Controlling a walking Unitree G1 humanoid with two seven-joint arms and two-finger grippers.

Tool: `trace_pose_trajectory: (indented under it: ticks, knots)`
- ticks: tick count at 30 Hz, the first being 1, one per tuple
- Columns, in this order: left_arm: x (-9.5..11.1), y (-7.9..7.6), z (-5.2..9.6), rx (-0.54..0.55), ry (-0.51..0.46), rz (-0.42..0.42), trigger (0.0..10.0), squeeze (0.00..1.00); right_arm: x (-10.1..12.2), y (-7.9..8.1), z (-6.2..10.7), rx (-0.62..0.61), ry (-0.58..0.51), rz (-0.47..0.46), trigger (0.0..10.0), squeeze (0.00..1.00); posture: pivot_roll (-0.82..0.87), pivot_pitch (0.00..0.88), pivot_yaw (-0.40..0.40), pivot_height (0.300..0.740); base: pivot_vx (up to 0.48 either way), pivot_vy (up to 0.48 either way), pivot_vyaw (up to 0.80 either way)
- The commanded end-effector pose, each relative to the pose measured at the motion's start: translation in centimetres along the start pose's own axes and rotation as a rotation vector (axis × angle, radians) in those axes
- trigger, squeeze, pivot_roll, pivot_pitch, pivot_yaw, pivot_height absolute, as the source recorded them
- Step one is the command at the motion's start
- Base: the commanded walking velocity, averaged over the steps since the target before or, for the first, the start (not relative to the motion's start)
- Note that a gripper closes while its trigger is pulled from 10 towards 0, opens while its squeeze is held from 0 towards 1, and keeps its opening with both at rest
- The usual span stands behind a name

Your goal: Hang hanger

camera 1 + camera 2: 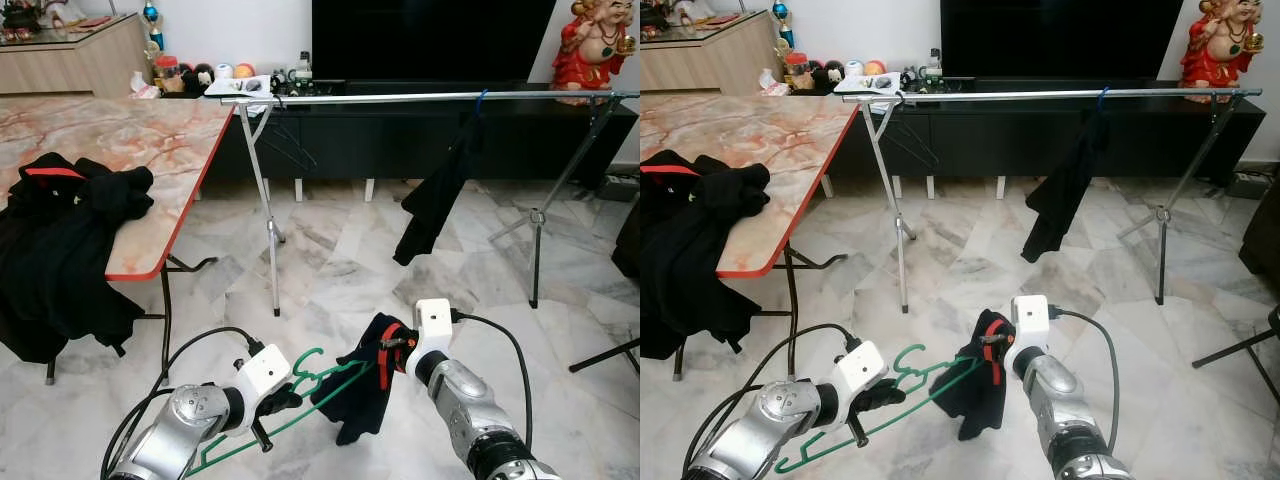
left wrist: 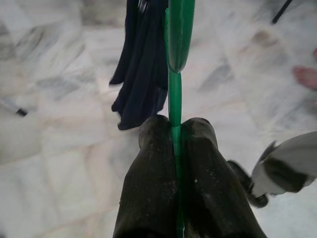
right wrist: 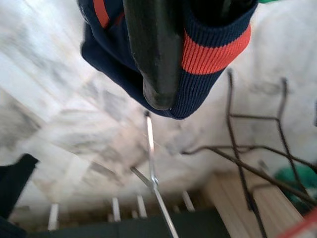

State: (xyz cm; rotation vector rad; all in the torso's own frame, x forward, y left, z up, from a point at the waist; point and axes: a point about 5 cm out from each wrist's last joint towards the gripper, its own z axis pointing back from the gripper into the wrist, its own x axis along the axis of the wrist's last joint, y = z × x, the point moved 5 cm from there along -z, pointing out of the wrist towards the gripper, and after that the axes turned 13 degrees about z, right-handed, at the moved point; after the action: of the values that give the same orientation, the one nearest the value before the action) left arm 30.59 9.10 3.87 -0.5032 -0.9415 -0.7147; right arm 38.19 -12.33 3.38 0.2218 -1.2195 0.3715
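Left pincer (image 1: 283, 398) clenched on thin green plastic hanger (image 1: 300, 400), high over the floor; right pincer (image 1: 396, 347) apparently pinches dark red-trimmed garment (image 1: 357, 390). Hanger light, springy; grip near hook.

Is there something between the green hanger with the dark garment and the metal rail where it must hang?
Nothing visible: only bare floor lies between the green hanger and the rail. A black garment already hangs on the rail's right part.
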Motion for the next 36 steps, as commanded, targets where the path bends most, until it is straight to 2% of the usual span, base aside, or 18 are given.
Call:
trace_pose_trajectory:
  ticks: [1,2,3,6,7,9,13,25,28,36]
  knots:
    - [0.9,-0.3,0.3,-0.027,-0.037,0.007,10.0,0.0,-1.6,-0.3,0.3,-0.032,0.08,0.018,10.0,0.0,0.14,0.025,0.001,0.74,0.0,0.0,0.0]
    - [0.8,-0.7,0.4,-0.052,-0.032,0.018,10.0,0.0,-2.8,-1.1,0.6,-0.086,0.147,0.041,10.0,0.0,0.13,0.026,0.002,0.74,0.0,0.0,0.0]
    - [0.7,-0.8,0.4,-0.06,-0.03,0.021,10.0,0.0,-3.2,-1.4,0.8,-0.104,0.165,0.048,10.0,0.0,0.13,0.026,0.002,0.74,0.0,0.0,0.0]
    - [0.6,-1.1,0.5,-0.077,-0.024,0.02,10.0,0.0,-3.6,-1.8,1.0,-0.135,0.184,0.058,10.0,0.0,0.14,0.026,0.001,0.74,0.0,0.0,0.0]
    - [0.1,-1.7,0.7,-0.116,-0.001,0.025,10.0,0.0,-4.1,-2.9,1.5,-0.204,0.209,0.051,10.0,0.0,0.14,0.025,0.002,0.74,0.0,0.0,0.0]
    - [-0.2,-2.1,1.0,-0.14,0.018,0.032,10.0,0.0,-4.6,-3.9,1.9,-0.272,0.231,0.044,10.0,0.0,0.14,0.025,0.002,0.74,0.0,0.0,0.0]
    - [-0.2,-2.3,1.2,-0.154,0.017,0.04,10.0,0.0,-5.1,-4.5,2.3,-0.321,0.251,0.024,10.0,0.0,0.14,0.025,0.002,0.74,0.0,0.0,0.0]
    - [0.2,-3.0,1.3,-0.182,0.012,0.07,10.0,0.0,-5.3,-4.0,2.1,-0.34,0.261,-0.022,10.0,0.0,0.14,0.027,0.003,0.74,0.0,0.0,0.0]
    - [0.6,-3.4,1.4,-0.204,-0.008,0.106,10.0,0.0,-5.1,-3.6,1.8,-0.343,0.254,-0.051,10.0,0.0,0.15,0.027,0.001,0.74,0.0,0.0,0.0]
    - [0.4,-3.9,1.6,-0.231,0.015,0.121,10.0,0.0,-4.6,-4.2,1.8,-0.398,0.24,-0.112,10.0,0.0,0.15,0.028,-0.002,0.74,0.0,0.0,0.0]
